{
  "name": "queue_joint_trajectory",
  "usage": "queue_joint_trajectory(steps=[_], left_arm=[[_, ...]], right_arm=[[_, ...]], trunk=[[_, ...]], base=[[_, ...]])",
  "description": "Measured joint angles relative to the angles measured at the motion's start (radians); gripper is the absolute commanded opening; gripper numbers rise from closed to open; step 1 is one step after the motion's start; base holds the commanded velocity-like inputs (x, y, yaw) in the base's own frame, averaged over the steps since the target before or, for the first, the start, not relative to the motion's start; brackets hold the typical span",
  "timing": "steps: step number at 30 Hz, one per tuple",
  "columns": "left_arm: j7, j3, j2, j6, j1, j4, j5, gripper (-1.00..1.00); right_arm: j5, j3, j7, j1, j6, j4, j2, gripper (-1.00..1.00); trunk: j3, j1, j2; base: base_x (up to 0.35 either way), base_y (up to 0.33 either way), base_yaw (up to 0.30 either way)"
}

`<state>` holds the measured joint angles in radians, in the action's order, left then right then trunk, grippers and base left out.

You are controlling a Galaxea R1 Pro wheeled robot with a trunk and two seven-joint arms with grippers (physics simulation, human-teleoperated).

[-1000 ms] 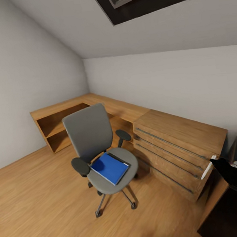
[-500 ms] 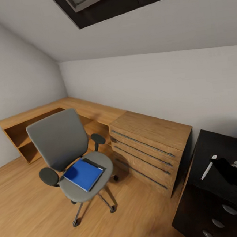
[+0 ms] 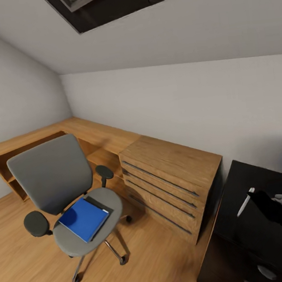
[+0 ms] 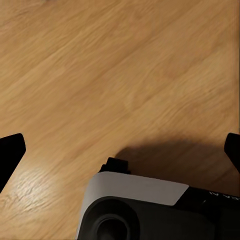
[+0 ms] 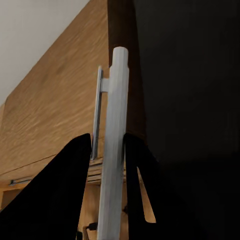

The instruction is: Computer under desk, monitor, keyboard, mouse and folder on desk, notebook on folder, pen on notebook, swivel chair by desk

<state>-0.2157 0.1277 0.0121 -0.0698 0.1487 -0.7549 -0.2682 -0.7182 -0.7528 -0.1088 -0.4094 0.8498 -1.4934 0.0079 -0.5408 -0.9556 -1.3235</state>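
The pen [image 5: 114, 145] is held upright between the closed jaws of the right gripper [image 3: 256, 198], above the black bench [image 3: 252, 229] at the head view's lower right. The left gripper's [image 4: 120, 150] jaws are spread wide over bare wooden floor [image 4: 100, 75], with nothing between them. The blue folder [image 3: 83, 218] is seen lying on the swivel chair [image 3: 49, 177], well apart from the bench, beside a light wooden drawer chest [image 3: 172, 181]. Folder, chair and pen placement are judged outstanding.
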Motion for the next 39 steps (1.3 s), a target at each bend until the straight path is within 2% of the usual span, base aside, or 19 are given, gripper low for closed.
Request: queue_joint_trajectory(steps=[7, 10, 11, 12, 13, 15, 17, 19, 24, 31, 34, 39], left_arm=[[-0.001, -0.004, 0.000, -0.005, 0.000, -0.003, -0.001, 1.00], [-0.002, -0.004, 0.000, -0.013, 0.000, -0.004, -0.001, 1.00], [-0.002, -0.004, -0.001, -0.018, 0.000, -0.004, -0.001, 1.00], [-0.002, -0.005, -0.001, -0.030, 0.000, -0.005, -0.001, 1.00], [-0.003, -0.005, -0.001, -0.033, 0.000, -0.005, -0.001, 1.00], [-0.003, -0.005, 0.000, -0.035, 0.000, -0.005, -0.001, 1.00], [-0.003, -0.006, 0.000, -0.039, 0.000, -0.005, -0.001, 1.00], [-0.004, -0.006, 0.000, -0.043, 0.000, -0.007, -0.001, 1.00], [-0.004, -0.009, 0.000, -0.078, 0.000, -0.023, -0.002, 1.00], [-0.001, -0.009, 0.001, -0.144, 0.000, -0.040, -0.003, 1.00], [-0.001, -0.010, 0.001, -0.152, 0.000, -0.043, -0.003, 1.00], [-0.001, -0.010, 0.001, -0.158, 0.000, -0.046, -0.003, 1.00]], right_arm=[[0.009, 0.005, -0.001, 0.000, -0.047, 0.006, 0.000, -1.00], [0.053, 0.019, -0.005, 0.000, -0.056, 0.006, -0.001, -1.00], [0.094, 0.030, -0.007, 0.000, -0.058, 0.005, -0.001, -1.00], [0.205, 0.052, -0.010, -0.001, -0.058, 0.003, -0.007, -1.00], [0.254, 0.063, -0.010, -0.002, -0.057, 0.003, -0.010, -1.00], [0.297, 0.078, -0.011, -0.002, -0.056, 0.002, -0.013, -1.00], [0.362, 0.103, -0.012, -0.004, -0.054, 0.004, -0.021, -1.00], [0.395, 0.115, -0.014, -0.005, -0.052, 0.009, -0.028, -1.00], [0.428, 0.140, -0.051, -0.009, -0.051, 0.050, -0.041, -1.00], [0.435, 0.162, -0.085, -0.013, -0.052, 0.115, -0.065, -1.00], [0.435, 0.165, -0.087, -0.015, -0.052, 0.140, -0.071, -1.00], [0.435, 0.166, -0.088, -0.051, -0.053, 0.227, -0.088, -1.00]], trunk=[[0.000, 0.000, 0.000], [0.000, 0.000, 0.000], [0.000, 0.000, 0.000], [0.000, 0.000, 0.000], [0.000, 0.000, 0.000], [0.000, 0.000, 0.000], [0.000, 0.000, 0.000], [0.000, 0.000, 0.000], [0.000, 0.000, 0.000], [0.000, 0.000, 0.000], [0.000, 0.000, 0.000], [0.000, 0.000, 0.000]], base=[[0.044, -0.035, 0.000], [0.006, -0.005, 0.000], [0.002, -0.001, 0.000], [0.001, -0.001, 0.000], [0.000, 0.000, 0.000], [0.000, 0.000, 0.000], [0.000, 0.000, 0.000], [0.000, 0.000, 0.000], [0.000, 0.000, 0.000], [0.000, 0.000, 0.000], [0.000, 0.000, 0.000], [0.000, 0.000, 0.000]])
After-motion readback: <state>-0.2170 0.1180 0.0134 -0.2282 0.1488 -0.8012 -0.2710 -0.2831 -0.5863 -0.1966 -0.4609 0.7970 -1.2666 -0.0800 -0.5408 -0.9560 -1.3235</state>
